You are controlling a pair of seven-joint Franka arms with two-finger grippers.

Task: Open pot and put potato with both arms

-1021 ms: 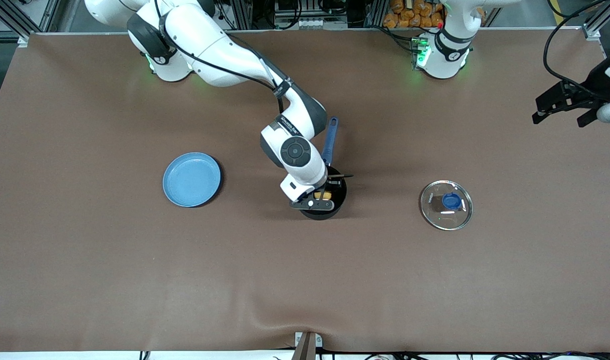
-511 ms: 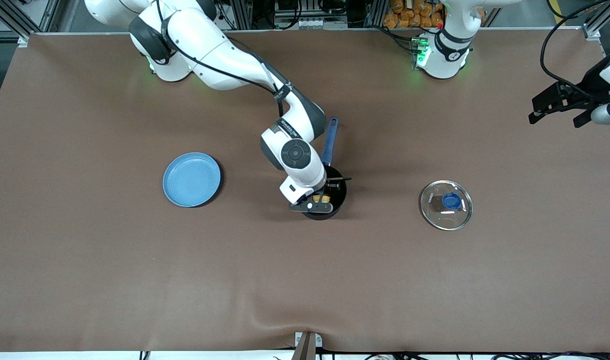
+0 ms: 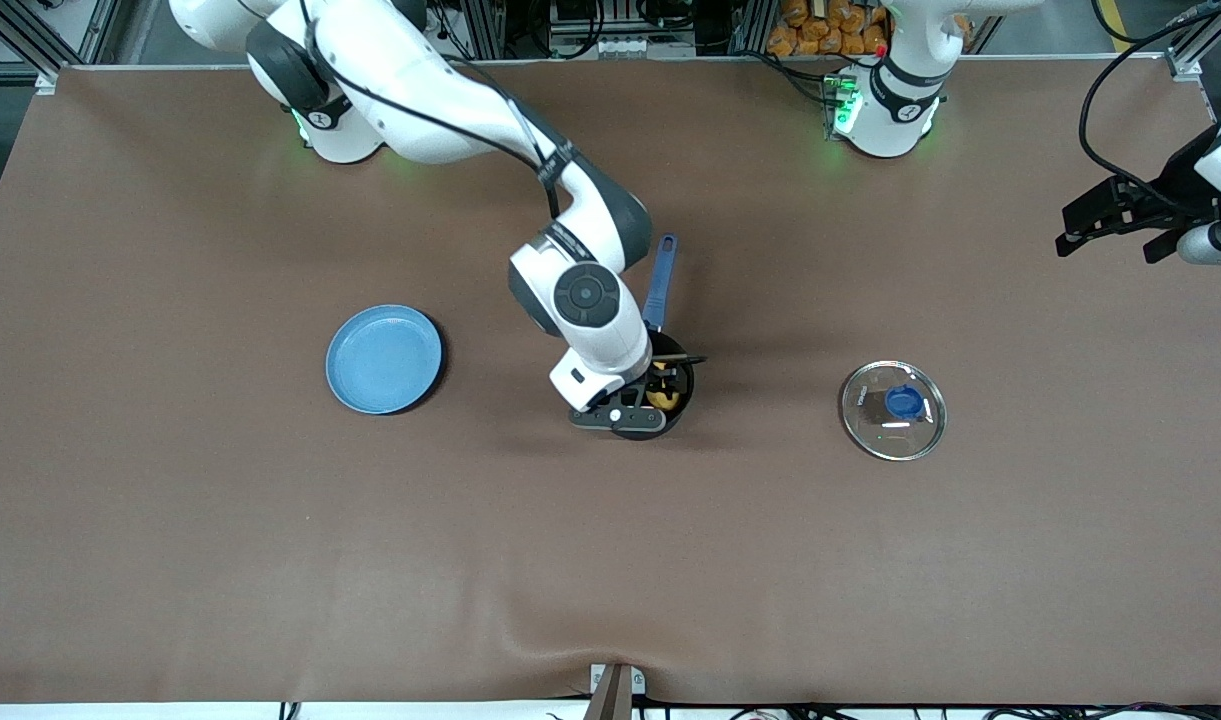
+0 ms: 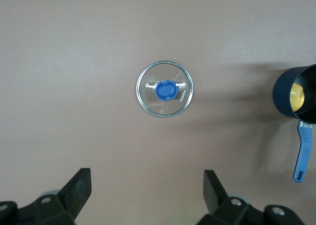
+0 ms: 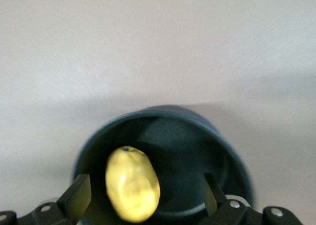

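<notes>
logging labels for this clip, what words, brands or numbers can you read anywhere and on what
None can be read for certain.
Round glass lid with blue knob: a short printed word beside the knob, too small to read.
Right arm's white wrist link: a line of print, too blurred to read.
Black saucepan, yellow potato, flat blue plate: no text visible.

Brown table covering (image 3: 220, 560) spans the work surface; aluminium framing (image 3: 1185, 62) and cabling line its upper edge.
</notes>
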